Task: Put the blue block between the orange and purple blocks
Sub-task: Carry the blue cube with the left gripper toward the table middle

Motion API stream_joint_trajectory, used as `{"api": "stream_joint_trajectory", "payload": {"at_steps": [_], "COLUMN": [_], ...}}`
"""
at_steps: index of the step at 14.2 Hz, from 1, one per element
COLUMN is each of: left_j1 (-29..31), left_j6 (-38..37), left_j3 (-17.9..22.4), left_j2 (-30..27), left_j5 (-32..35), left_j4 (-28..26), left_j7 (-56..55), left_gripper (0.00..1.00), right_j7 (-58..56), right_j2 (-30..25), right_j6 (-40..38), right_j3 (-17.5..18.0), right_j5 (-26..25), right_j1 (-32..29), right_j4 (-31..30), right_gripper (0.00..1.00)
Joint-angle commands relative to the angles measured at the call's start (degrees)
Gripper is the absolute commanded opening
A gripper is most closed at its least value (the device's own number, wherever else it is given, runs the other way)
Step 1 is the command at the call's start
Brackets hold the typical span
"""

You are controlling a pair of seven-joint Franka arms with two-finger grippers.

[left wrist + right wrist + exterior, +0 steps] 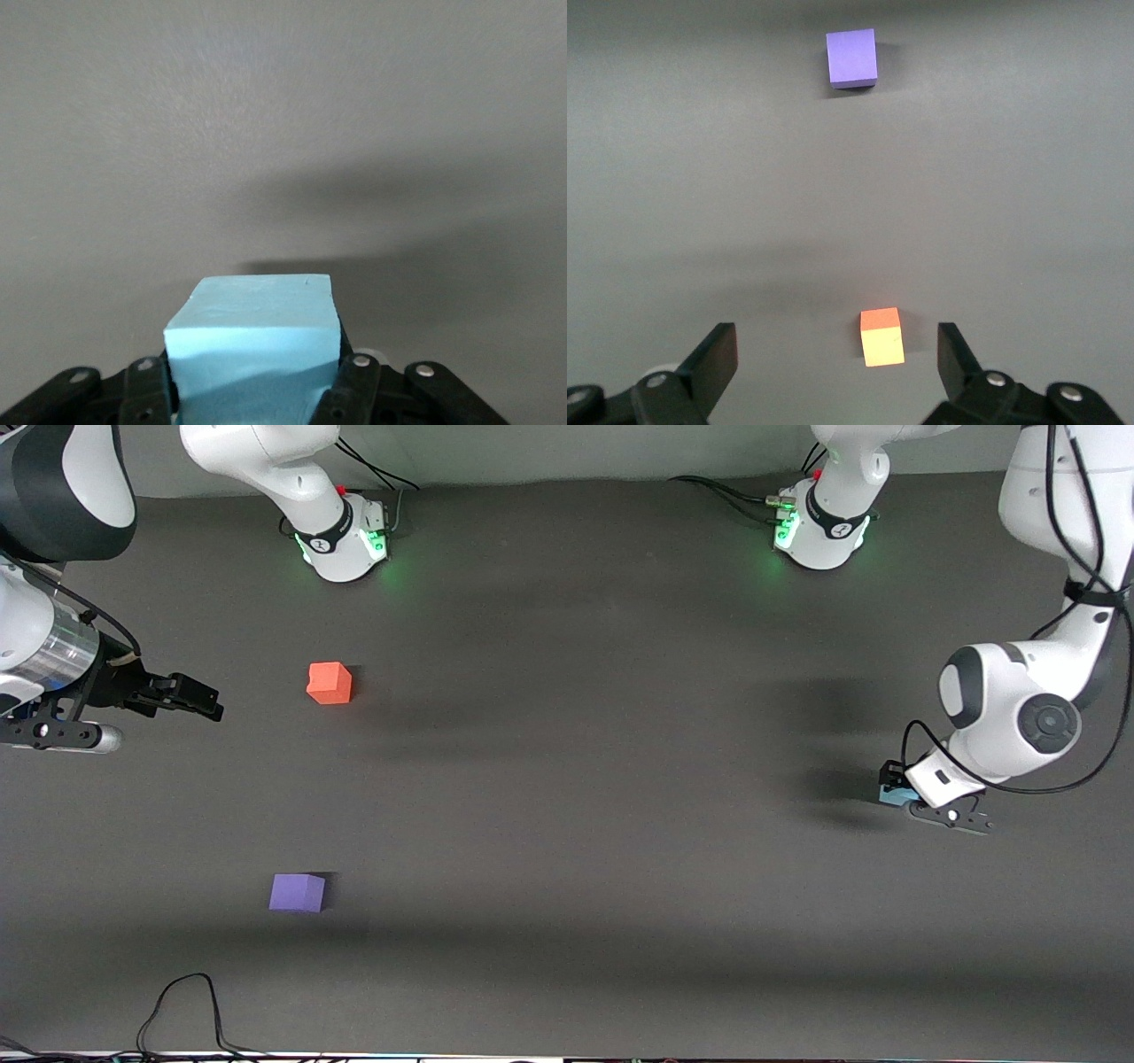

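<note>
Blue block (252,341), a matte foam-like cube, sits clamped between the left gripper (897,793) fingers, apparently low at the left arm's end of the dark table (567,824). Orange block (329,683) and purple block (297,892) lie well apart, purple nearer the camera. Right gripper (837,363) waits wide open above the orange block, holding nothing.

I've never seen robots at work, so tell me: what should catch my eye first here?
Three small cubes on a dark table. The left gripper, low at the left arm's end, is shut on the blue block. The orange block and, nearer the camera, the purple block sit toward the right arm's end, where the right gripper waits open.
</note>
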Motion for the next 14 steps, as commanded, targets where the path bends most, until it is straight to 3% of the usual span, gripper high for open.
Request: {"api": "stream_joint_trajectory", "payload": {"at_steps": [1, 4, 7, 11, 14], "left_j1": [-6.57, -15.87, -25.28, -38.47, -46.91], "left_j6": [-14.57, -20.67, -19.80, -15.07, -13.74], "left_j3": [0.26, -0.26, -2.98, -3.78, -3.44], "left_j2": [-2.51, -2.33, -0.49, 8.80, 16.89], "left_j5": [0.55, -0.42, -2.43, -1.65, -0.69], "left_j4": [7.80, 13.00, 16.24, 25.99, 32.15], "left_j7": [-10.63, -25.03, -40.68, -58.63, -65.32], "left_gripper": [0.28, 0.28, 0.28, 0.28, 0.28], "right_j7": [-1.43, -1.43, -1.43, -1.52, -1.52], "right_j2": [0.20, 0.20, 0.20, 0.20, 0.38], "right_j6": [-0.13, -0.13, -0.13, -0.39, -0.30], "right_j3": [-0.43, -0.35, -0.43, -0.70, -0.79], "right_j5": [1.09, 1.09, 1.70, 1.70, 1.62], "right_j1": [0.07, 0.15, 0.07, 0.16, 0.07], "right_j4": [0.47, 0.47, 0.47, 0.47, 0.55], "right_gripper": [1.00, 1.00, 1.00, 1.00, 1.00]}}
